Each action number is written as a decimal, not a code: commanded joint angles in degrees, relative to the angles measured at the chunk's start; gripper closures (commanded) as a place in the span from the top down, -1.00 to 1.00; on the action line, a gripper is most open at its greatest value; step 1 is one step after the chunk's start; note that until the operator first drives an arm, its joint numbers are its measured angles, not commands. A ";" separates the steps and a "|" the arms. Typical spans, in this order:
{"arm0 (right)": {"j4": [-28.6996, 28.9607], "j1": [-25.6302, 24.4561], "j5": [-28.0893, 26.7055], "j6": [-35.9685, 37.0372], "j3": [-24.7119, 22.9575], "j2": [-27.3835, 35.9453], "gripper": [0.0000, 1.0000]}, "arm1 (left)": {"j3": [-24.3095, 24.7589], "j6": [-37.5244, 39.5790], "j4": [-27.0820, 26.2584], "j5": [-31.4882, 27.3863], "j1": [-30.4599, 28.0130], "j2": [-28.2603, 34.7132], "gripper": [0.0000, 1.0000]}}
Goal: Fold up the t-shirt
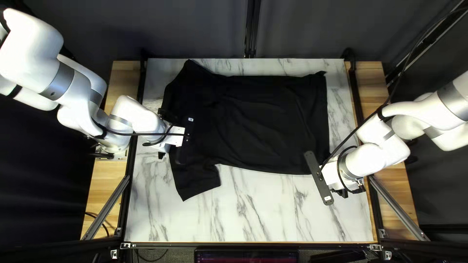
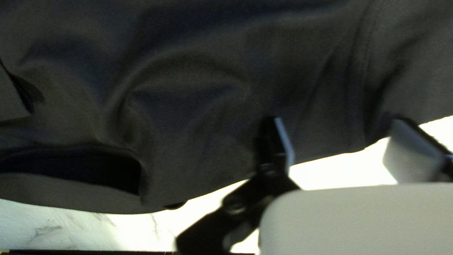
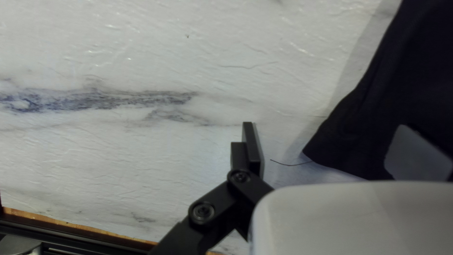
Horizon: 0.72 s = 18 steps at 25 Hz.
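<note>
"Dark curtain (image 1: pixel 302 29) behind, marbly table (image 1: pixel 253 214) under. Where's the black t-shirt (image 1: pixel 263 117)?"
"Spread on top, nearer the curtain."
"Grippers?"
"Left gripper (image 1: pixel 165 136) is wide open at the shirt's edge. Right gripper (image 1: pixel 343 193) is open too, by a corner."

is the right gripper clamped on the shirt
No, the right gripper is open, its fingers spread wide, one over bare tabletop and the other over the t-shirt.
</note>
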<state>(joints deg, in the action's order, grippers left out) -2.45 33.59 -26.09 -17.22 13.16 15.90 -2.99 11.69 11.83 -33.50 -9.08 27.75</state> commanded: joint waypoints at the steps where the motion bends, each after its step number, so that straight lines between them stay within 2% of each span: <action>1: 0.02 0.04 -0.11 -0.03 -0.04 0.19 1.00 | 0.13 -0.12 -0.05 0.23 -0.02 -0.11 -0.94; 5: -0.05 0.22 -0.36 -0.36 -0.17 0.60 1.00 | -0.41 0.73 -0.08 -0.64 -1.02 0.05 -0.97; 11: -0.19 0.31 -0.77 -0.61 -0.28 1.12 1.00 | -4.55 7.83 -0.31 -10.44 -8.69 4.32 -1.00; 18: -0.45 0.51 -1.17 -0.99 -0.45 1.59 1.00 | -10.95 17.39 0.76 -17.90 -17.08 2.84 -1.00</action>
<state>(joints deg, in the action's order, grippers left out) -2.84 34.08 -27.25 -18.16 12.77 17.45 -12.13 26.22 12.16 -49.32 -23.91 31.37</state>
